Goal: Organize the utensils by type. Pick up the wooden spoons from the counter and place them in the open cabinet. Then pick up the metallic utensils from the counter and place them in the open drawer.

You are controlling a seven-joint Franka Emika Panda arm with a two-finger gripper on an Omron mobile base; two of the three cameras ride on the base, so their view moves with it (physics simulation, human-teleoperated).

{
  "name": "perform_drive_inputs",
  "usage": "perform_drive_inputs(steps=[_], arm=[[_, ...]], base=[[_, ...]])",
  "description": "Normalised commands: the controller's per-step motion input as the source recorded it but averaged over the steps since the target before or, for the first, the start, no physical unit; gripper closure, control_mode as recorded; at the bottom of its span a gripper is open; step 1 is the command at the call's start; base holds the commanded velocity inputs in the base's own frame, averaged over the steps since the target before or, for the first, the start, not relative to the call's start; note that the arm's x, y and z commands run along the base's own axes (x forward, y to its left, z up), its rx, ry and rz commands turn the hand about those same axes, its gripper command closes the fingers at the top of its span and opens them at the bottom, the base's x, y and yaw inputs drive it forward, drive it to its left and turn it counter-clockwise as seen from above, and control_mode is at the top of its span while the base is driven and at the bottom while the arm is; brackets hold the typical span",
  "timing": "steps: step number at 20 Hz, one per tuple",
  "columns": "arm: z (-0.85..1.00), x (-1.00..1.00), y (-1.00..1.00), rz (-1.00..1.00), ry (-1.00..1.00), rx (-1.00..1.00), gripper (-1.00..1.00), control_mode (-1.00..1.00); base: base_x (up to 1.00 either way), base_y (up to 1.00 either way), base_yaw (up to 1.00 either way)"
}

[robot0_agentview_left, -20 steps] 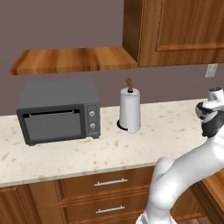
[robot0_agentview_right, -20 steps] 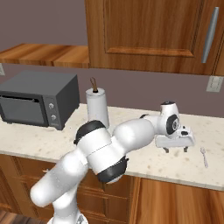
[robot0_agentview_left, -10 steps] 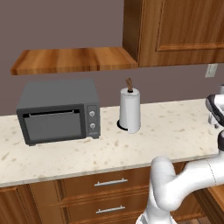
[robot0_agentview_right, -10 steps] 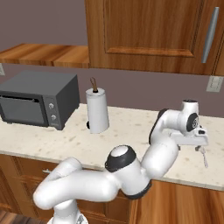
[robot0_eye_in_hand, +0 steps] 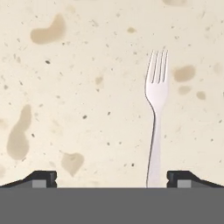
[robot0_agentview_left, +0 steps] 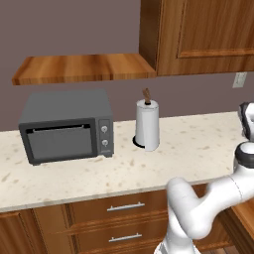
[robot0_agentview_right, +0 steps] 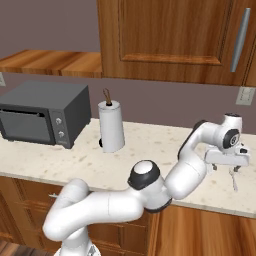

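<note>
Directly below the gripper (robot0_eye_in_hand: 112, 180), its two dark fingertips (robot0_eye_in_hand: 41, 178) stood wide apart with nothing between them, so it was open and held nothing. Just ahead of the tips, closer to the right one, lay a silver fork (robot0_eye_in_hand: 156, 116) flat on the counter (robot0_eye_in_hand: 78, 87), its handle running toward the gripper and its tines pointing away. The fork was the metallic utensil in reach; it looked like a fork rather than a spoon.

From the right base view, the gripper (robot0_agentview_right: 227, 167) hung a little above the counter (robot0_agentview_right: 150, 150) near its front edge, with the fork (robot0_agentview_right: 233, 179) just beside and slightly under it. Farther off, to the gripper's left, a paper towel roll (robot0_agentview_right: 111, 125) stood upright on the worktop, and beyond that sat a dark toaster oven. Above them a closed wall cabinet (robot0_agentview_right: 170, 40) hung on the wall.
</note>
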Motion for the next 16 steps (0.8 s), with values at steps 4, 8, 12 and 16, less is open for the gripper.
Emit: perform_drive_inputs(steps=[4,8,12,16], arm=[[-0.08,0.17,-0.45,0.0,0.0,0.01,-1.0,-1.0],[-0.15,0.14,-0.37,0.0,0.0,0.06,-1.0,-1.0],[-0.08,0.08,-0.23,0.0,0.0,0.07,-1.0,-1.0],[0.0,0.11,-0.21,0.0,0.0,0.05,-1.0,-1.0]], base=[[0.0,0.0,0.0],[0.0,0.0,0.0],[0.0,0.0,0.0],[0.0,0.0,0.0]])
